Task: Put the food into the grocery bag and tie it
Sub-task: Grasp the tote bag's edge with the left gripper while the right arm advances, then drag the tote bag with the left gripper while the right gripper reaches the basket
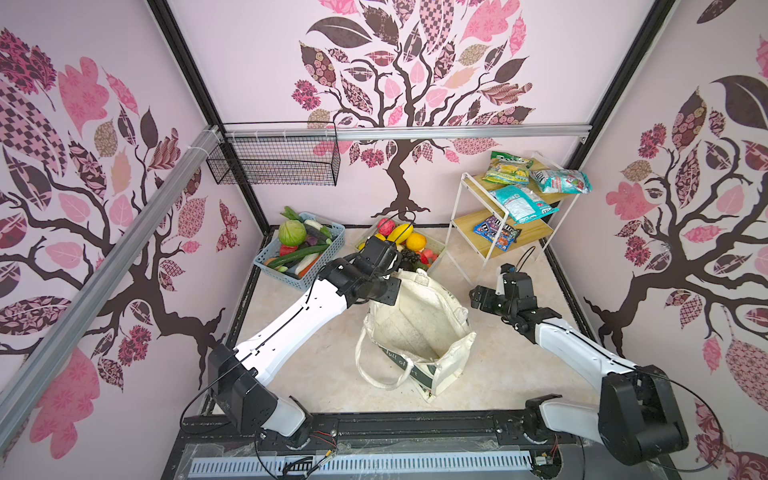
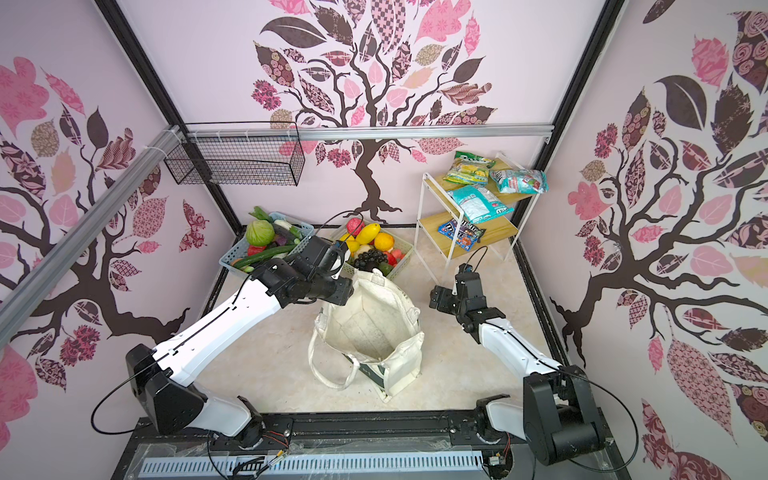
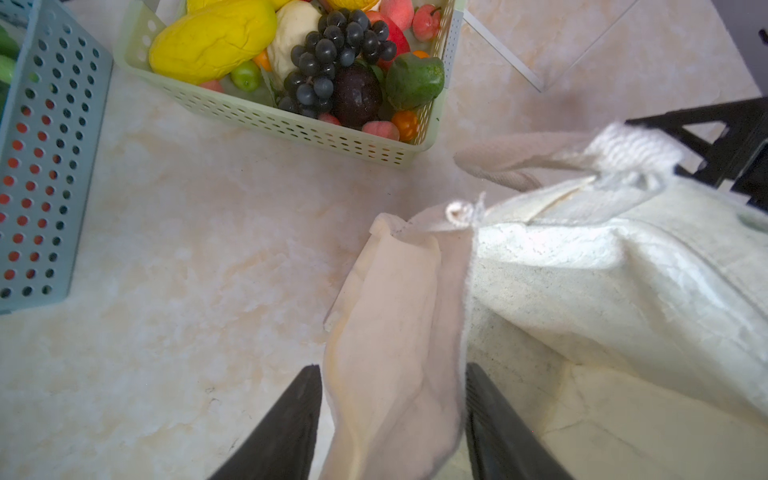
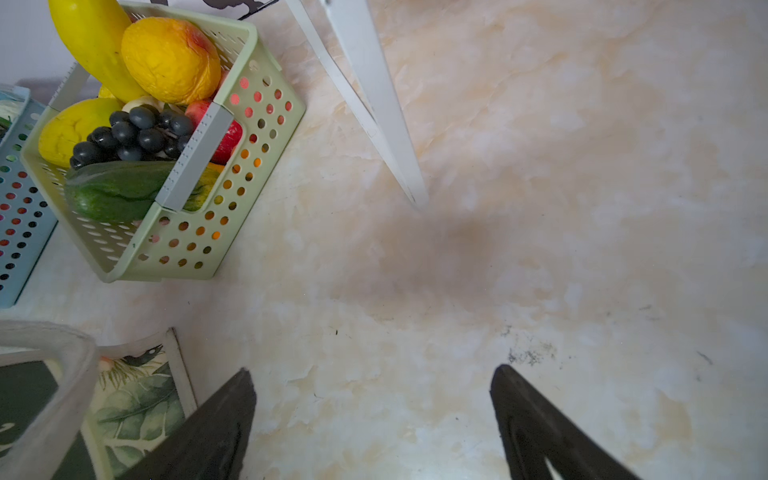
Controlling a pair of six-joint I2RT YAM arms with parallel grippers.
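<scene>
The bag [image 1: 419, 328] stands open, apparently empty, at the centre of the tabletop [image 1: 324, 365]. The food [image 1: 401, 233] sits in baskets [image 1: 276, 274] at the back edge. The left gripper [image 3: 390, 370] brackets the bag's rim fold, grip unclear; a deep pinch looks wise. The right gripper [image 4: 374, 369] hangs spread and empty.

Marbled tabletop [image 1: 311, 365]: grocery bag [image 1: 419, 316], blue basket [image 3: 45, 166], green basket [image 3: 291, 124], rack [image 1: 534, 229].
</scene>
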